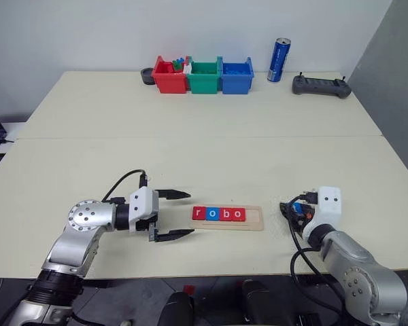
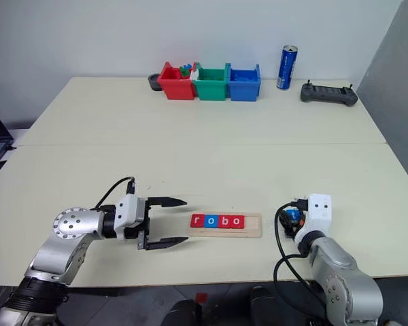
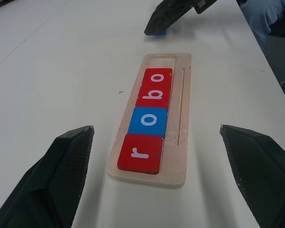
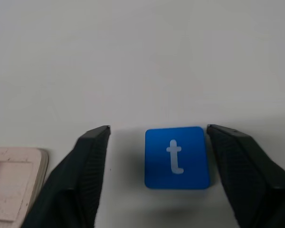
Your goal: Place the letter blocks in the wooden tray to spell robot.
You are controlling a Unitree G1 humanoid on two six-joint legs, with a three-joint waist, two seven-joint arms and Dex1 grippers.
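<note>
Four letter blocks seated in wooden tray; blue t block straddled by spread right gripper, ungrasped; left gripper spread wide, empty.

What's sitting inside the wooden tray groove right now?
The wooden tray holds four letter blocks: red r, blue o, red b, red o. The last slot, at the end nearest the right pincer, is bare wood. The groove floor under the blocks is covered.

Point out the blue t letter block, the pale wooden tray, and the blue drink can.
blue t letter block (image 4: pixel 177 157), right wrist view, its top face.
pale wooden tray (image 3: pixel 181 102), left wrist view, bare rim.
blue drink can (image 1: pixel 279 60), left eye view, its side.
</note>
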